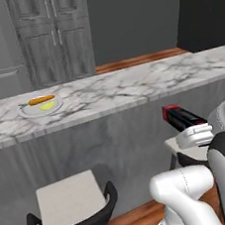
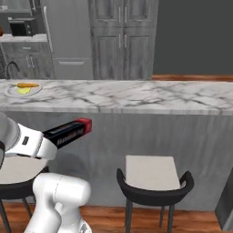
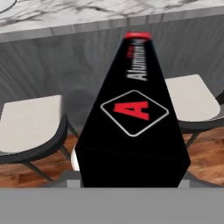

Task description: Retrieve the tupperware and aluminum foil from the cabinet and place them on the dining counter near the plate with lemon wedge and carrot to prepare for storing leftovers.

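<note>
One plate sits at the left end of the dining counter, bearing an orange carrot and, just beside it, a yellow lemon wedge. Going right along the marble top, the veined surface runs on past the middle. Below it, in front of the grey wood-grain face, stand two stools with pale seats and black curved backs.

The gripper hangs below the counter edge, between the stools, and has hold of the aluminum foil, its jaws closed against the carton's near end. The carton is black, long and slim, pointing away from the hand toward the counter front, its red end furthest out and clear of the counter.

Markings on the carton's upper face: a white-outlined diamond enclosing a red capital "A"; beyond it, pale lettering beginning "Alumin", the remainder too blurred to read; a small red mark near the red end, illegible.

Tall grey panelled doors stand behind the counter.
</note>
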Tool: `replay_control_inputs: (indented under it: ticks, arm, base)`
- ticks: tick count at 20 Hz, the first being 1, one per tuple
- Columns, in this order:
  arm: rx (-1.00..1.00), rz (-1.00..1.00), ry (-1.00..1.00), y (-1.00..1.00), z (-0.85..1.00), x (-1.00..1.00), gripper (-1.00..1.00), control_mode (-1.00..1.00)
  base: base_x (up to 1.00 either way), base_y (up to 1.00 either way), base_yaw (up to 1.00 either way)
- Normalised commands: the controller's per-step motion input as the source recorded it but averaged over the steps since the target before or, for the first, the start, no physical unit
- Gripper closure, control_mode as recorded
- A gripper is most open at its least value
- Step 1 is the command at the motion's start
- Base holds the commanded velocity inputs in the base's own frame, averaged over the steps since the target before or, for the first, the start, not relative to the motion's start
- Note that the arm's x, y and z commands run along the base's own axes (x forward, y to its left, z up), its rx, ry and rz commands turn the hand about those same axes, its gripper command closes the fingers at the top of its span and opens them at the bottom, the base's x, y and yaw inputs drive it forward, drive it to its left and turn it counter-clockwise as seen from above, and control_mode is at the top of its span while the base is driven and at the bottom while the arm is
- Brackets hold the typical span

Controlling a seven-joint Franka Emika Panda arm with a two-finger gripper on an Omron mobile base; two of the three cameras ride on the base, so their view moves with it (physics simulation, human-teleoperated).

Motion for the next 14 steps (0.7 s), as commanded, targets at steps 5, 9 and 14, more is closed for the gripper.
replay_control_inputs:
  ticks: [5, 9, 14]
  arm:
    - [0.0, 0.0, 0.0, 0.0, 0.0, 0.0, 1.0, 1.0]
    - [-0.04, -0.11, 0.0, 0.16, 0.0, 0.0, 1.0, -1.0]
    - [-0.05, -0.16, -0.17, 0.06, 0.14, -0.01, 1.0, -1.0]
  base:
    - [0.0, 0.79, -0.24]
    - [0.0, 0.32, -0.11]
    - [0.0, 0.0, 0.0]
